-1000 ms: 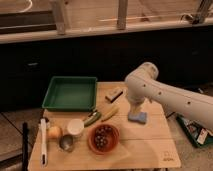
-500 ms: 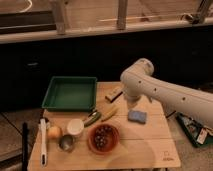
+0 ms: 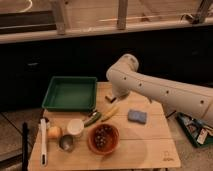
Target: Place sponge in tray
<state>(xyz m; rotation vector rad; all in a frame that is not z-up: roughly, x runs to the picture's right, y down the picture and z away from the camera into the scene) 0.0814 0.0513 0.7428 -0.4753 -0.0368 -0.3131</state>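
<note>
Tool (image 3: pixel 116 94) low over wooden table (image 3: pixel 150 145), its state impossible to tell, sponge (image 3: pixel 137 116) lying apart from green tray (image 3: pixel 70 106), dark wall (image 3: pixel 60 55) behind

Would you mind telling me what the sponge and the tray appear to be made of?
The sponge looks like soft foam: matte blue-lavender, rounded corners. The tray looks like moulded plastic, probably: uniform green, smooth sloping rim. The gripper hangs between them, touching neither.

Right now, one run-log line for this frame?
sponge: on table, not held | tray: empty, back left | gripper: near table's back edge, right of tray, apart from sponge | placed: no
</note>
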